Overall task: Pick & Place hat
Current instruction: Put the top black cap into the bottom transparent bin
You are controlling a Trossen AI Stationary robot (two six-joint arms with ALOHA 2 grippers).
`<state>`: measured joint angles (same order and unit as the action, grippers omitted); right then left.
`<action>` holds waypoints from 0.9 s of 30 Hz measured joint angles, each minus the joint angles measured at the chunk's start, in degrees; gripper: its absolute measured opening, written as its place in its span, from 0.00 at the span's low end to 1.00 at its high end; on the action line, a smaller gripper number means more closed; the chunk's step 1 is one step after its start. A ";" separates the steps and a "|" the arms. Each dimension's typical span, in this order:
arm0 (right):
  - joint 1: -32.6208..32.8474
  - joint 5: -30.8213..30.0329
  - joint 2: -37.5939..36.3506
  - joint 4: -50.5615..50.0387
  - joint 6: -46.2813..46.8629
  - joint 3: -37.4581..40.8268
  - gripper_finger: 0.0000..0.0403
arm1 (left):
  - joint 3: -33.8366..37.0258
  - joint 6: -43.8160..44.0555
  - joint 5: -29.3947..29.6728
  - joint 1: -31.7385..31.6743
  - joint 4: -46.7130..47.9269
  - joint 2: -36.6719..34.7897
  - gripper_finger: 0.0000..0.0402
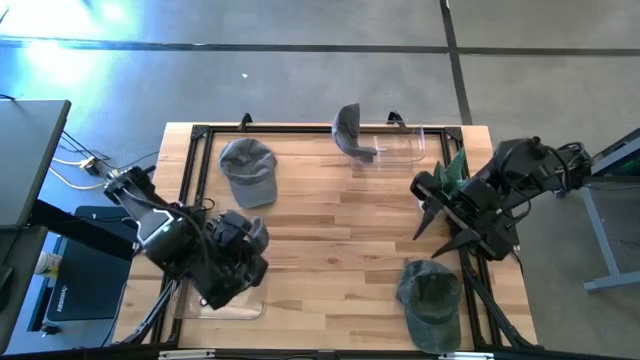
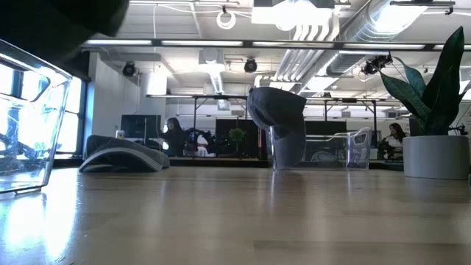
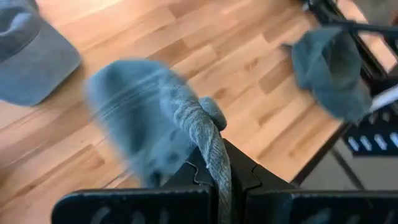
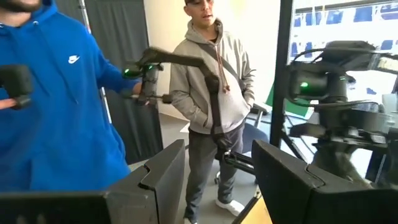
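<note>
Wooden tabletop seen from above, with four grey caps and two clear plastic stands. The held hat is a soft, faded grey-blue cap of woven cloth; the left gripper pinches a rolled fold of its fabric between closed fingers, and the crown bulges out beyond the fingertips. In the high view this cap sits at the left gripper above the near-left part of the tabletop, over a clear stand at the near-left edge. Its shape is bunched, so which way its brim points and the run of its long axis cannot be told.

A second grey cap lies flat toward the far-left corner, its long axis running from the far edge toward the near edge, brim toward the near edge. A third, darker cap lies at the near-right corner, brim likewise toward the near edge. A fourth cap is perched on a clear stand at the middle of the far edge; the low view shows it tilted atop the stand.

The right gripper hovers over the right edge beside a potted plant, its jaws partly open and empty. The right wrist view shows two people, one in a blue hoodie and one in a grey hoodie.
</note>
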<state>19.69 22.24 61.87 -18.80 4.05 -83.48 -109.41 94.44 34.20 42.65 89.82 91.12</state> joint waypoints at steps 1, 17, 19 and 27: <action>-0.32 -0.01 0.00 0.23 0.21 -0.01 0.45 | 0.71 0.15 -0.10 0.25 0.20 0.01 0.00; -1.10 0.19 0.00 0.71 3.46 -0.02 0.45 | 9.31 20.05 1.70 5.38 -2.23 14.46 0.00; -1.09 0.21 0.00 0.81 3.46 -0.02 0.45 | 9.39 22.46 3.28 6.17 -3.37 15.44 0.00; -1.42 0.24 0.00 0.85 3.44 -0.02 0.45 | 9.25 18.60 5.85 7.02 -14.12 18.26 0.03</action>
<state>18.27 22.48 61.87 -17.94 7.49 -83.50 -100.16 113.04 40.05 49.67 75.70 109.39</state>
